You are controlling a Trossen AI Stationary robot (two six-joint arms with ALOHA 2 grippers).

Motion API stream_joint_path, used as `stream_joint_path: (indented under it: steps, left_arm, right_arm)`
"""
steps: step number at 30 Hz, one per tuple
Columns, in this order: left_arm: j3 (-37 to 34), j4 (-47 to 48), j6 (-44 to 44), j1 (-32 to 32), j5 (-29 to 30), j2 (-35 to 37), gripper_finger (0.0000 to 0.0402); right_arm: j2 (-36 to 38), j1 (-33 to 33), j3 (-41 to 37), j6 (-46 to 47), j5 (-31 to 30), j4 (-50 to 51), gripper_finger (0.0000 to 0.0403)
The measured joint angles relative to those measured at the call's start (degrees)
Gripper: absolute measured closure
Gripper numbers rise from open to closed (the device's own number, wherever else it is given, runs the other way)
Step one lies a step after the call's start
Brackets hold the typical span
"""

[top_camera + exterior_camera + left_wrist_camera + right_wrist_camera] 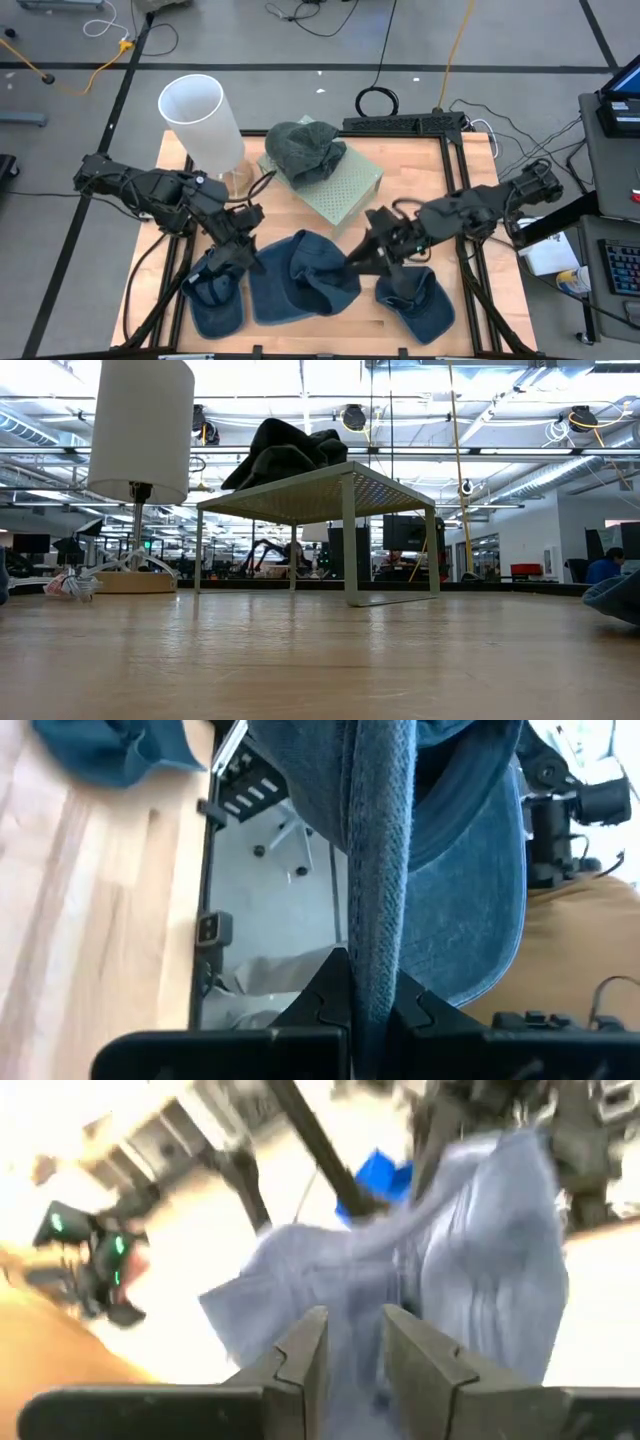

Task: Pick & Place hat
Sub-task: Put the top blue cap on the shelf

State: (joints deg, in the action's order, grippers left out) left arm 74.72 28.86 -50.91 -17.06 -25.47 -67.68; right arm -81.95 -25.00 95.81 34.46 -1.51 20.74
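Observation:
Three blue denim hats show at the table's near edge in the high view. The middle hat (300, 275) spans between my two grippers. Another blue hat (215, 298) lies flat to its left and a third (420, 303) to its right. A dark grey hat (303, 150) rests on top of a pale perforated stand (350, 190), also seen in the low view as the grey hat (285, 452) on the stand (330, 485). My left gripper (245, 257) is shut on the middle hat's left side, my right gripper (365, 255) on its right side. My left gripper pinches a stitched edge of the middle blue hat (372, 960) between its two fingers; the denim runs straight out from the fingers as a narrow fold. It comes from the table's left side. My right gripper has pale blue cloth of the same hat (355, 1335) between its two fingers, coming from the table's right. Whether the hat is clear of the table, I cannot tell.
A lamp with a white cylinder shade (200, 120) stands at the far left corner, its base (130, 580) on the table. The stand takes up the far middle. Bare wood lies between the stand and the hats. Cables and a keyboard sit beyond the table.

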Motion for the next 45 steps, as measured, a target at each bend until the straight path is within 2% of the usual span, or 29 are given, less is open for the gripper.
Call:
stream_joint_path:
  steps: [5,12,19,21,23,29,32,36,39,41,45]
  left_arm:
    - [0.00,-1.12,7.85,0.00,0.24,0.02,0.0394]
    - [0.10,-4.96,25.27,-1.07,1.85,1.05,0.0394]
    - [0.07,-19.07,39.96,-0.83,3.05,1.53,0.0394]
    - [0.08,-22.57,44.95,-0.72,3.02,1.53,0.0394]
    - [0.07,-26.52,49.87,-0.59,3.06,1.51,0.0394]
    - [0.09,-36.10,65.12,-0.21,2.98,1.35,0.0394]
    - [0.07,-39.62,74.83,-0.15,3.05,1.23,0.0394]
    - [0.07,-45.23,84.79,0.26,3.00,-0.47,0.0394]
    - [0.07,-48.51,88.12,1.63,3.03,-2.41,0.0394]
    - [0.07,-50.55,89.41,2.71,3.06,-3.99,0.0394]
    - [0.07,-55.74,90.08,5.50,2.21,-7.78,0.0394]
  right_arm:
    - [1.34,0.61,0.00,4.50,-2.56,0.42,0.0314]
    - [5.43,-3.05,-0.01,16.11,-14.06,10.07,0.0314]
    - [6.10,-7.73,-1.24,23.49,-20.84,8.61,0.0311]
    - [6.17,-7.95,-4.12,25.54,-20.32,4.32,0.0302]
    - [6.36,-7.89,-8.18,27.10,-17.33,-2.99,0.0288]
    - [6.49,-6.23,-24.24,28.21,-10.23,-39.95,0.0233]
    - [6.49,-4.72,-32.66,29.76,-10.28,-57.70,0.0212]
    - [6.47,-2.64,-41.46,31.59,-9.78,-74.52,0.0203]
    - [6.57,-0.53,-44.73,33.72,-7.23,-81.44,0.0204]
    - [6.54,0.71,-45.36,35.78,-6.58,-82.41,0.0207]
    - [6.49,3.36,-44.41,39.92,-1.08,-82.91,0.0210]
